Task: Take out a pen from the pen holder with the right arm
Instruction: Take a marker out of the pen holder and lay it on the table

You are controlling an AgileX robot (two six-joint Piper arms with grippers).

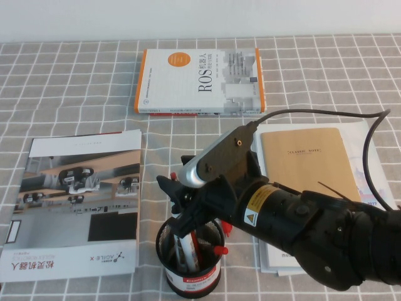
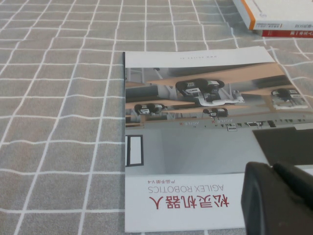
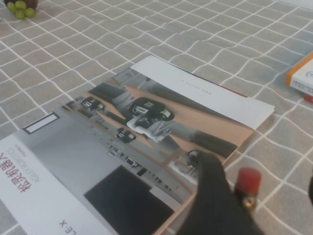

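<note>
A black mesh pen holder [image 1: 191, 271] with a red-and-white label stands near the table's front edge, holding several pens [image 1: 189, 246], some red-capped [image 1: 219, 249]. My right gripper [image 1: 182, 210] hangs right over the holder's mouth, its fingers reaching among the pen tops. In the right wrist view a red-capped pen [image 3: 248, 179] stands between the jaws of the right gripper [image 3: 261, 193], close beside one black finger [image 3: 210, 196] and apart from the other at the picture's edge, so the gripper is open. My left gripper [image 2: 275, 198] hovers shut in front of the AgileX booklet [image 2: 195, 147].
A ROS book [image 1: 200, 81] lies at the back. The AgileX booklet [image 1: 78, 200] lies left of the holder. A tan notebook [image 1: 310, 163] on white papers lies to the right, partly under my right arm. Green grapes [image 3: 19, 7] sit far off on the checked cloth.
</note>
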